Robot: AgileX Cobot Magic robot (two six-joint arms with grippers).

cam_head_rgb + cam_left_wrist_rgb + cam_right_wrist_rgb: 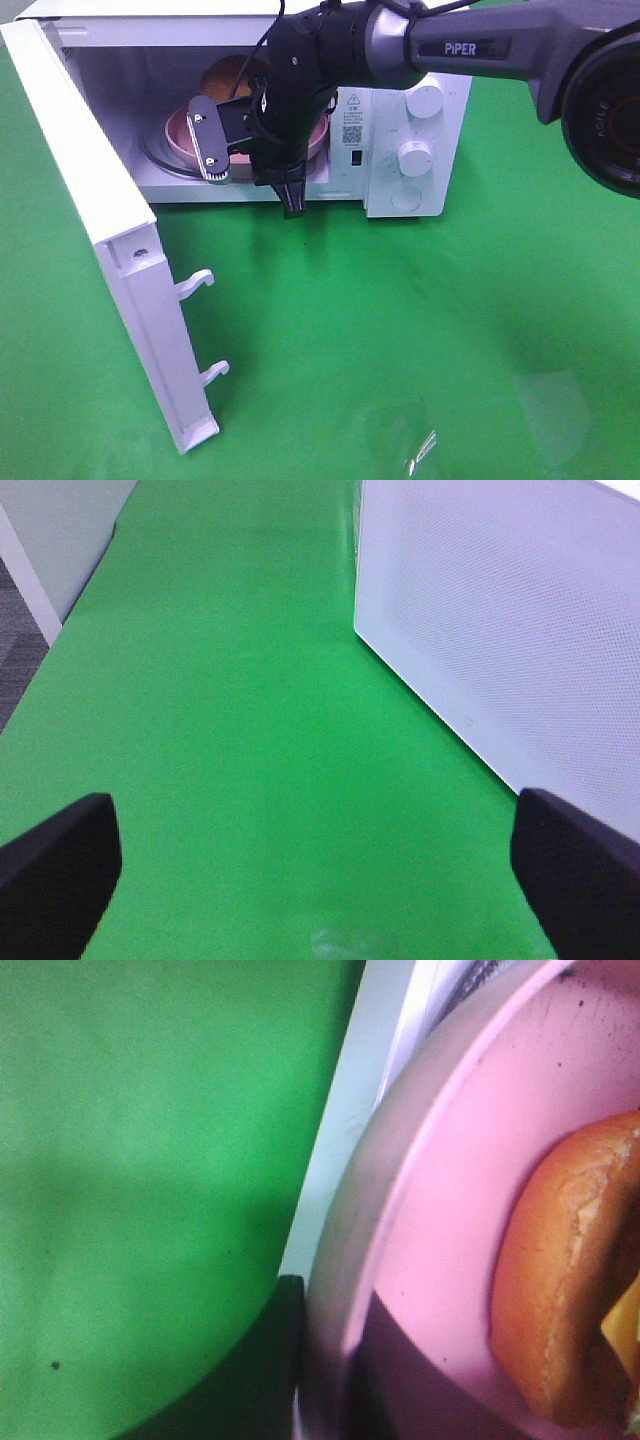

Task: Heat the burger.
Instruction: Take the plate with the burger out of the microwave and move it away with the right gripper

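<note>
Two black fingertips point(55, 875) frame the left wrist view for you, set far apart with only green tabletop point(250, 730) between them, so the left gripper point(320, 880) stands wide and holds nothing; just beyond it you see the perforated white face of the microwave door point(500, 630). From the high camera, nearest you lies the bare green cloth; next comes the open door point(110, 250), swung out to the left with its two latch hooks point(200, 330) showing; past that stands the white microwave point(400, 130), two round knobs point(418, 130) on its panel. The right arm point(460, 45) reaches across to the cavity mouth; the right gripper point(290, 195) hangs at the front edge of the pink plate point(185, 130), its fingers drawn close together, and whether they pinch the plate rim you cannot tell. The burger point(570, 1280) sits on that pink plate inside the microwave; in the right wrist view its golden bun lies near the rim, with the glass turntable point(340, 1290) under the plate.
</note>
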